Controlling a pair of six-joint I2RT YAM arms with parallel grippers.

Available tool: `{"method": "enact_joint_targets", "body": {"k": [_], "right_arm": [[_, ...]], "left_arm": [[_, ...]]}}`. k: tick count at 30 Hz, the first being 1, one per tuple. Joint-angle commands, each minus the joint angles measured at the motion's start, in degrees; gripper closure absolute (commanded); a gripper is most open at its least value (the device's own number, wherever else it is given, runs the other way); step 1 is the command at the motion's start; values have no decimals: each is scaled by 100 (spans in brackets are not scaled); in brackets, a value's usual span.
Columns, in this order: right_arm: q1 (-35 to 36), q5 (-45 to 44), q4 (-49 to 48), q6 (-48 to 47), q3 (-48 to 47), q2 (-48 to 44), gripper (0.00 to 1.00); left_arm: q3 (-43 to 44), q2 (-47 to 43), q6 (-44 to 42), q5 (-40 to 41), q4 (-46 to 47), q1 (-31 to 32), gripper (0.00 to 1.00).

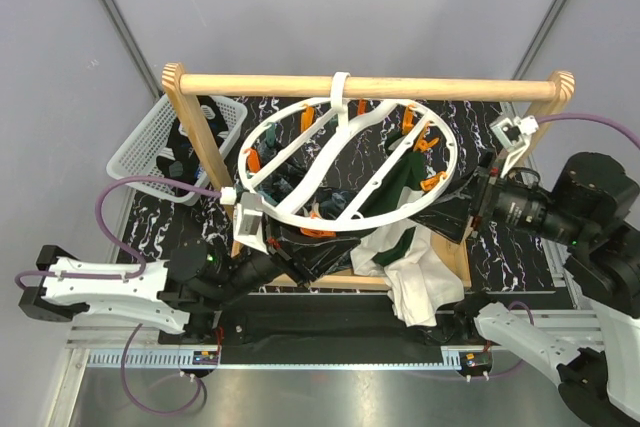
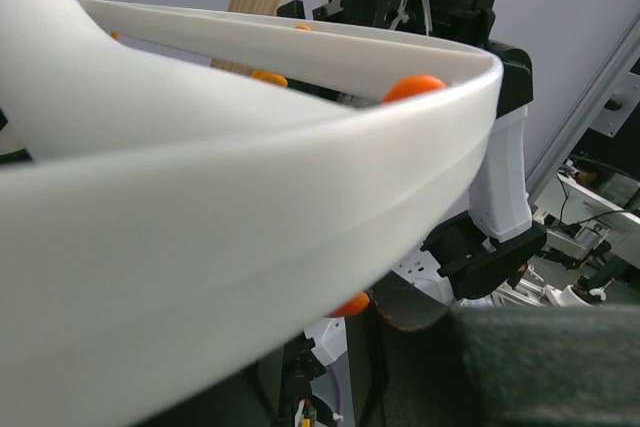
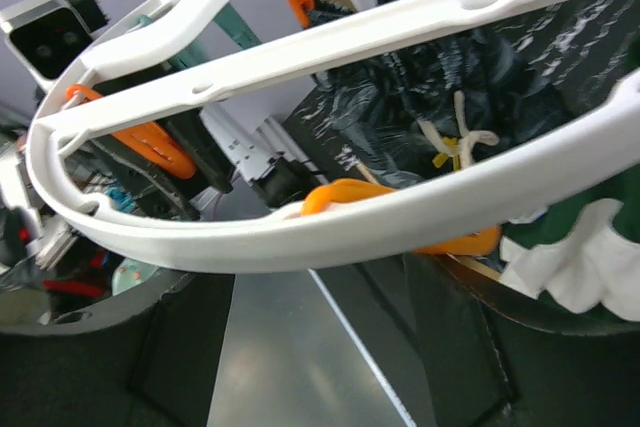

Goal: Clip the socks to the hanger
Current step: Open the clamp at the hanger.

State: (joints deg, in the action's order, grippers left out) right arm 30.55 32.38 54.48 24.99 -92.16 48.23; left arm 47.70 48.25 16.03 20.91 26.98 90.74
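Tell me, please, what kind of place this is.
Probably a robot test cell in a laboratory, staged for laundry: plain grey panel walls, a slotted aluminium base rail, and a light wooden rail frame carrying a round white plastic peg hanger.

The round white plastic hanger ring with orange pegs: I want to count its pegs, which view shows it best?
Top external: the whole round white plastic hanger shows there, with spokes, hook and pegs. Left wrist gives only a blurred close stretch of rim; right wrist, one end of the ring with few pegs.
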Motion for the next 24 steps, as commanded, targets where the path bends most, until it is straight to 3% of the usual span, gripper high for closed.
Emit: {"method": "enact_joint_targets", "body": {"k": [1, 5, 9, 13, 16, 20, 24], "right_arm": [[39, -925, 640, -354, -627, -6, 25], [39, -1531, 1125, -785, -742, -182, 19], [39, -1621, 1092, -1267, -453, -401, 18], [39, -2007, 1030, -1655, -338, -507, 20], [39, -1824, 811, -1919, -250, -568, 21], [39, -1568, 731, -2095, -276, -499, 22], [48, -1481, 661, -2201, -355, -472, 21]], "left_arm": [[441, 149, -189, 475, 186, 102, 72], [267, 27, -179, 817, 79, 216, 62], [38, -210, -118, 942, -167, 365, 42], [-182, -290, -520, 1230, -140, 699, 41], [-33, -158, -1073, 1889, -334, 1234, 41], [213, 219, -1971, 3686, -492, 2201, 41], [362, 869, -2656, 4772, -160, 2956, 41]]}}
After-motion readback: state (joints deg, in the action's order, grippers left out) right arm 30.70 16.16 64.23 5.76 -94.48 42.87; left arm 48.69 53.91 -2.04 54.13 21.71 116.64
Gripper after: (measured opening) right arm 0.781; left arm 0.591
